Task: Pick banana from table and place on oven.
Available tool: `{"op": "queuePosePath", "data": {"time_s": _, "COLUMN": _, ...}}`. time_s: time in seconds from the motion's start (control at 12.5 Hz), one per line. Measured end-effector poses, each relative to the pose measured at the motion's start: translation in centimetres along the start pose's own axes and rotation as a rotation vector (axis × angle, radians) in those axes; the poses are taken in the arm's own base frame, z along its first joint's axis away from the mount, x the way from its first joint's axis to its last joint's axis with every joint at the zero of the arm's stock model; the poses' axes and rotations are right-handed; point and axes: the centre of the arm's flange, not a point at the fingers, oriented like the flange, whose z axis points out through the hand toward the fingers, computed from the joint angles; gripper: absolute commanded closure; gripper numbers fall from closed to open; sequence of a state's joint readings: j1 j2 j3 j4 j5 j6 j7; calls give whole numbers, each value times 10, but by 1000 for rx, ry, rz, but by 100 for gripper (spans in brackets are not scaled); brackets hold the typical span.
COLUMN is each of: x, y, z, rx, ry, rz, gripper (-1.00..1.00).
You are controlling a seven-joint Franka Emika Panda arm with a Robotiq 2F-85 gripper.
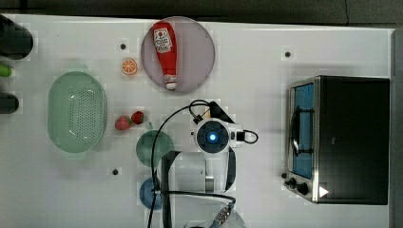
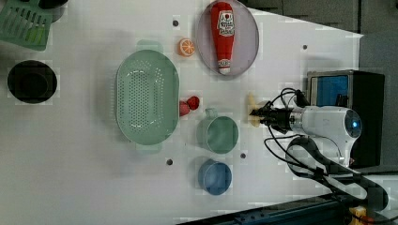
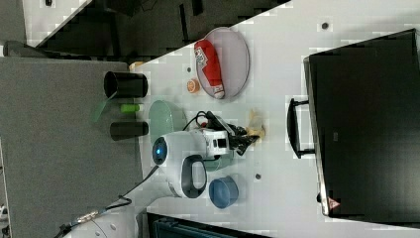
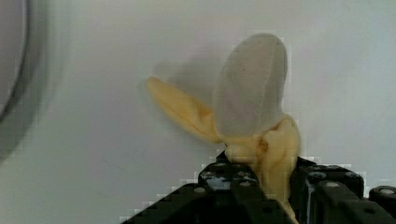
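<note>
I've got the claw (image 4: 275, 196) down on the banana (image 4: 252, 121): wrist view shows the black fingers (image 4: 224, 186) pinched in on either side of the yellow peel, nearly closed, fruit between them. Banana sits low at the white bench (image 2: 94, 178), can't tell if it's lifted clear. Landmark is the oven (image 1: 342, 137): banana lies well apart from it, off its glass-door side, between the oven and the green mug (image 2: 218, 134). In the right view it is just beside the oven's door handle (image 3: 293, 128). Oven top is bare black.
</note>
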State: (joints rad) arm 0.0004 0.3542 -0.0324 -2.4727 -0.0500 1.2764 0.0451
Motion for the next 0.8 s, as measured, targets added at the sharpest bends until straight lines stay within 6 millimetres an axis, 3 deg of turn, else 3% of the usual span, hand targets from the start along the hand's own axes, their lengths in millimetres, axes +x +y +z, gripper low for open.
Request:
{"op": "queuePosePath", "data": {"time_s": 0.24, "x": 0, "y": 4, "z": -3, "rx": -30, "ry": -20, "rz": -7, "gripper": 47}}
{"op": "queuePosePath", "data": {"time_s": 0.4, "x": -4, "y": 13, "z": -33, "rx": -67, "ry": -75, "rz": 36, "gripper": 47}}
{"op": "queuePosePath", "data": {"time_s": 0.56, "x": 6, "y": 8, "z": -109, "rx": -39, "ry": -50, "rz": 42, "gripper": 47}}
{"op": "queuePosePath", "data": {"time_s": 0.8, "x": 20, "y": 0, "z": -263, "rx": -5, "ry": -10, "rz": 39, "gripper": 47}}
